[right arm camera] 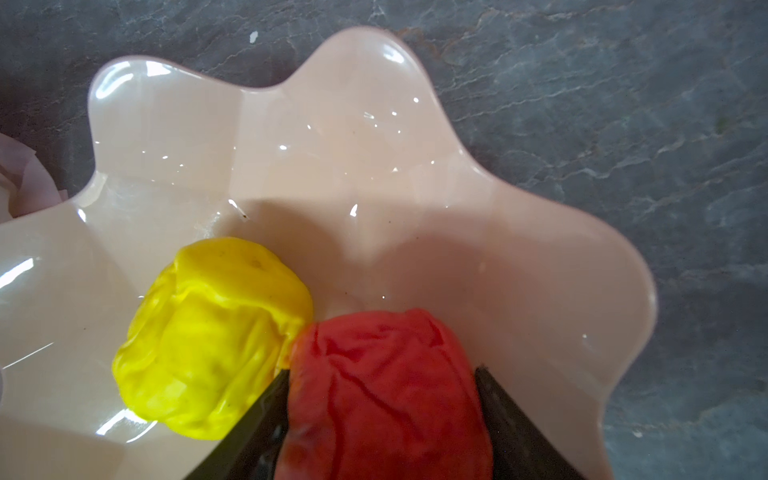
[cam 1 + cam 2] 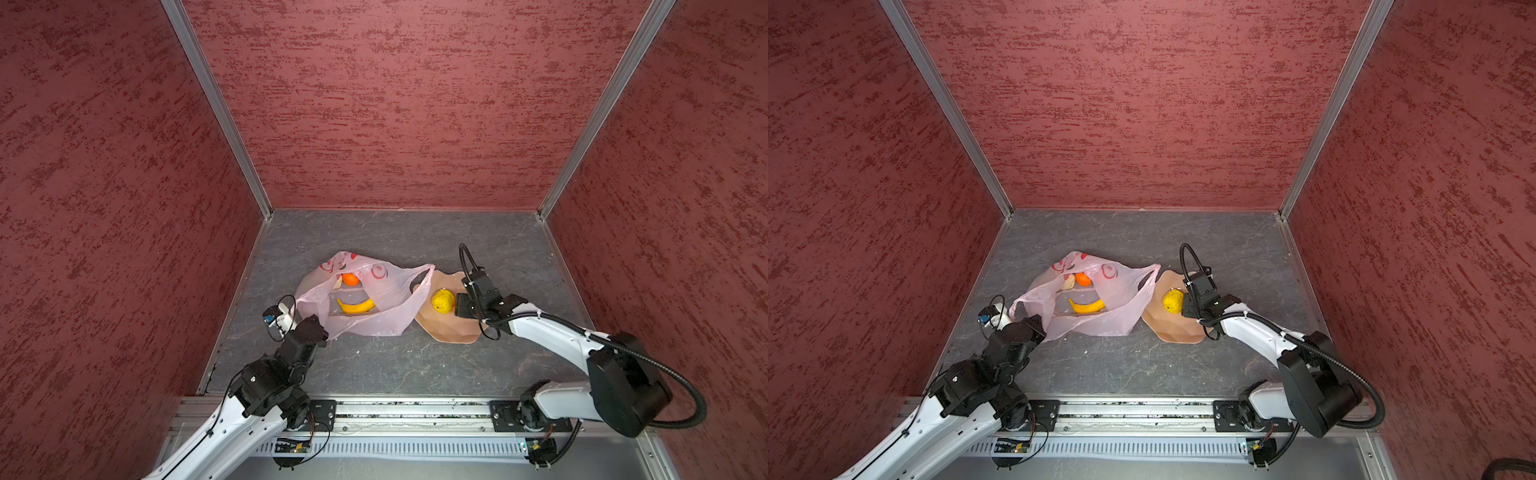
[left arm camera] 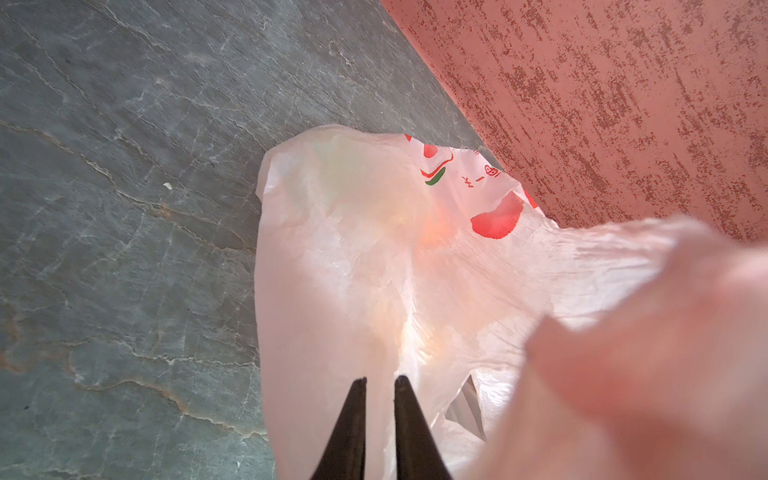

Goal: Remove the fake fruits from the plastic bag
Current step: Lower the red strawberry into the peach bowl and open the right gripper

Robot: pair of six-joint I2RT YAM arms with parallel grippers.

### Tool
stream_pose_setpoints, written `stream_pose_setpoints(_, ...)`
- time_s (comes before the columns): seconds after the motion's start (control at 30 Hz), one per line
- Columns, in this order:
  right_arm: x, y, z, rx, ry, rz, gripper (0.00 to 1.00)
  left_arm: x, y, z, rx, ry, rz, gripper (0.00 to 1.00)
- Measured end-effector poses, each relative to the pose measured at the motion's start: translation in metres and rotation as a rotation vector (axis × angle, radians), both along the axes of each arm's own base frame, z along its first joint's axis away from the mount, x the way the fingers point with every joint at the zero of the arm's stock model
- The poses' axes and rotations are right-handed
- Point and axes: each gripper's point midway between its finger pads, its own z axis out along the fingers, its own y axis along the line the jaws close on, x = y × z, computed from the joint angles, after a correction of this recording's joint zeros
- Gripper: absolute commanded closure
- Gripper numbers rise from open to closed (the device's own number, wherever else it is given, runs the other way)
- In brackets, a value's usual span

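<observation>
The plastic bag [image 2: 390,291] is lying crumpled on the grey tabletop [image 2: 415,365], left of centre, its mouth gaping open. Inside it, in a top view, the banana [image 2: 355,306] is lying near the mouth. The orange ball [image 2: 350,279] and the beige lumpy piece [image 2: 1069,283] are sitting side by side farther in. The yellow ball [image 1: 212,336] is resting in the peach dish [image 1: 374,166], just right of the bag, and is touching the red ball [image 1: 386,415]. The right gripper [image 1: 382,370] is opening around the red ball within the dish's rim, one finger on each side. The left gripper [image 3: 380,380], jaws narrow, is hovering empty by the bag's film at its near edge.
</observation>
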Motion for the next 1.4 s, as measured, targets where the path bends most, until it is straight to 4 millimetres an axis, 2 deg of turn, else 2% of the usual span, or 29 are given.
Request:
stream_pose_setpoints(0.87, 0.002, 0.002, -0.011, -0.007, 0.024, 0.005, 0.21, 0.001, 0.0, 0.001, 0.006, -0.004, -0.006, 0.82)
stream_pose_setpoints(1.4, 0.007, 0.005, 0.004, -0.008, 0.005, 0.019, 0.19, 0.001, -0.001, 0.003, -0.002, -0.015, -0.006, 0.82)
